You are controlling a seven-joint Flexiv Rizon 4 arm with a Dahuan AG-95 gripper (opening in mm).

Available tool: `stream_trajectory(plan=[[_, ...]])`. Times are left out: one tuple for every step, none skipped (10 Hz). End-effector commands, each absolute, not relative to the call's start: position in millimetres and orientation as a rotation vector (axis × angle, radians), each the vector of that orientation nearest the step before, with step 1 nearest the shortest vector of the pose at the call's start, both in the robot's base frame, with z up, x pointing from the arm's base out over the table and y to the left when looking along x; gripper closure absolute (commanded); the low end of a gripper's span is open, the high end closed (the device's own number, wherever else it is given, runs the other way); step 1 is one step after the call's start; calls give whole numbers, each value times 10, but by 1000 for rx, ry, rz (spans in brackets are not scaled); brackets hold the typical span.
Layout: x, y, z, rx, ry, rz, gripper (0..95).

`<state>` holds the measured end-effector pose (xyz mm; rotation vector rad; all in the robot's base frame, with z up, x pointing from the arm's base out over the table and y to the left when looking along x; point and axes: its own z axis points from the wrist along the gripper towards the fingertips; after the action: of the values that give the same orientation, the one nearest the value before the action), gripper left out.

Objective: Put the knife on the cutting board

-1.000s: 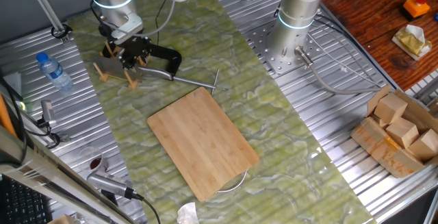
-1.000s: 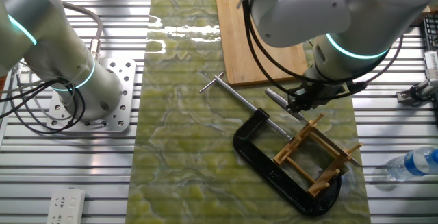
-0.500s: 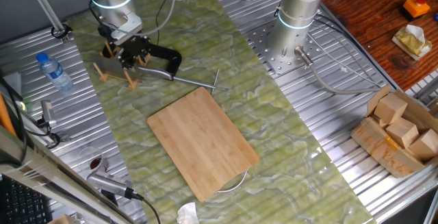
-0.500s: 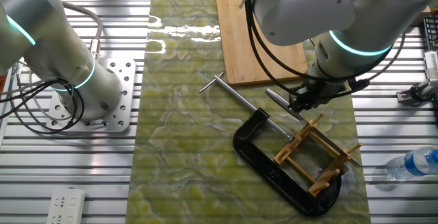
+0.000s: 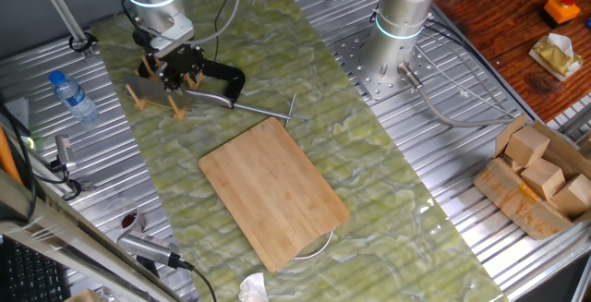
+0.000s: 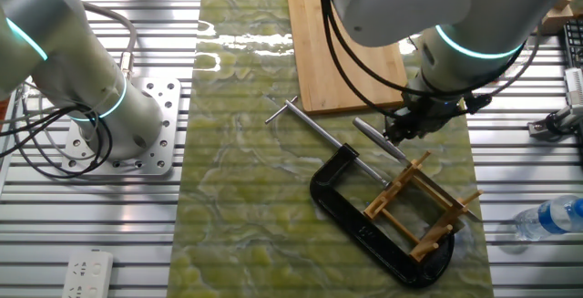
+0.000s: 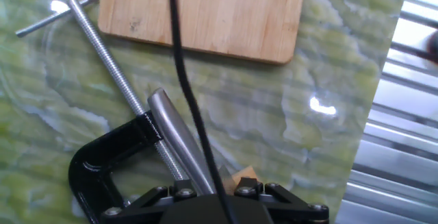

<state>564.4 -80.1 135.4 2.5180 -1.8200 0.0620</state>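
The knife point(image 6: 372, 137) lies in a small wooden dowel rack. Its rounded steel handle point(image 7: 174, 133) points toward the cutting board, and its grey blade point(image 5: 141, 90) shows at the rack's far side. My gripper point(image 6: 401, 136) is above the handle near the rack and is partly open. In the hand view the handle runs in beneath the jaws of my gripper point(image 7: 209, 186); the fingertips themselves are hidden. The cutting board point(image 5: 272, 191) is a bare bamboo rectangle, also seen in the other fixed view point(image 6: 351, 52) and the hand view point(image 7: 205, 8).
A black C-clamp point(image 6: 364, 227) with a long threaded rod point(image 7: 109, 63) lies beside the knife, under the dowel rack point(image 6: 421, 209). A water bottle point(image 5: 72, 96) stands on the slats. A second arm's base point(image 5: 402, 16) and cardboard boxes point(image 5: 540, 177) are further off.
My wrist has risen slightly over the rack. The knife handle, the clamp and the board show no visible shift.
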Motion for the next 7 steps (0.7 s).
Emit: stream_trajectory(plan=[[5654, -805, 1343, 2466, -1884, 63, 570], [5654, -805, 1343, 2446, -1911, 66, 570], [5654, -805, 1343, 2435, -1926, 67, 570], [5654, -805, 1343, 2422, -1945, 70, 570], [5654, -805, 1343, 2426, -1939, 65, 570], [5654, -805, 1343, 2436, -1922, 65, 570], [5654, -805, 1343, 2453, -1901, 62, 570]])
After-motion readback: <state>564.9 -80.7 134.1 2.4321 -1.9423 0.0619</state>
